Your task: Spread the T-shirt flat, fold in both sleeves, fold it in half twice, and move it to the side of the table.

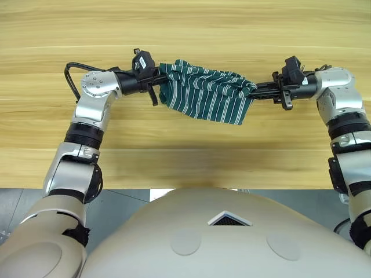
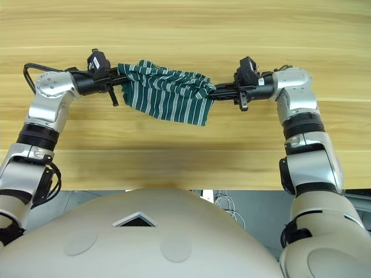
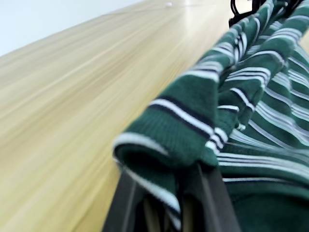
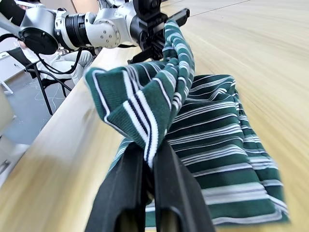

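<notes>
Over the middle of the pale wooden table (image 1: 185, 29), in the left eye view, I have the dark green white-striped T-shirt (image 1: 203, 92) held bunched between the left gripper (image 1: 155, 81) and the right gripper (image 1: 258, 90). By my reading only its gripped edge is lifted off the surface. To spread it well, I judge I should draw the two grips apart until the top edge goes taut. Then I would lower it and lay the shirt down flat. Both forearms point inward with elbows out, the wrists about level and facing each other.

Through the left wrist view, the black fingers (image 3: 128, 203) are closed tight on a rolled edge of fabric.

Through the right wrist view, the fingers (image 4: 120, 193) stand narrow, clamped on a folded corner, and the cloth drapes toward the left gripper.
</notes>
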You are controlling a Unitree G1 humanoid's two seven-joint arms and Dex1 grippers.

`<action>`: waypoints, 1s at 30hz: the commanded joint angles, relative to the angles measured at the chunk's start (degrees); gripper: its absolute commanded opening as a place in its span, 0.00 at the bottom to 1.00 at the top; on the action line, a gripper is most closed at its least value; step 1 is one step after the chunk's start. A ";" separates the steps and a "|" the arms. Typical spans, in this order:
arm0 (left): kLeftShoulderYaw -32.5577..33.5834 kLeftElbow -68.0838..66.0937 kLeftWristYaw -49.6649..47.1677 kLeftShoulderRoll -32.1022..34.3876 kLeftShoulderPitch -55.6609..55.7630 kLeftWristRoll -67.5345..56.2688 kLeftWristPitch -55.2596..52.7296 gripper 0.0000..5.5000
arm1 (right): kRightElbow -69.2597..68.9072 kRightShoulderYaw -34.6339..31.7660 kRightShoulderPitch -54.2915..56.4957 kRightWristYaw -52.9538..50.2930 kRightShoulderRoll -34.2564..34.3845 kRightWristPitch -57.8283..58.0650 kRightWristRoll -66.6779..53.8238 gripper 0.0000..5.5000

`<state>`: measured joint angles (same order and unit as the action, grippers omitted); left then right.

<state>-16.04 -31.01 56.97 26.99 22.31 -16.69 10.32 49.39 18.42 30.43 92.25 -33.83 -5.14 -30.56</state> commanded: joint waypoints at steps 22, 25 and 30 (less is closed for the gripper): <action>24.94 -20.30 -11.85 -8.20 15.20 -4.00 -12.81 0.58 | 2.23 -19.89 -2.09 -26.61 7.66 -26.80 16.67 0.65; 30.63 -16.52 -15.71 -10.07 14.66 -8.12 -10.46 0.68 | -5.61 -20.35 -6.26 -25.12 8.40 -27.69 14.54 0.69; 31.52 7.89 -21.70 -14.94 -4.94 -4.12 2.50 0.78 | -38.52 -13.26 -24.28 -13.86 4.70 -17.26 3.98 0.69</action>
<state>16.81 -33.14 40.26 14.60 28.13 -26.42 5.81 23.40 0.23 13.63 74.21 -26.20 -27.22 -25.17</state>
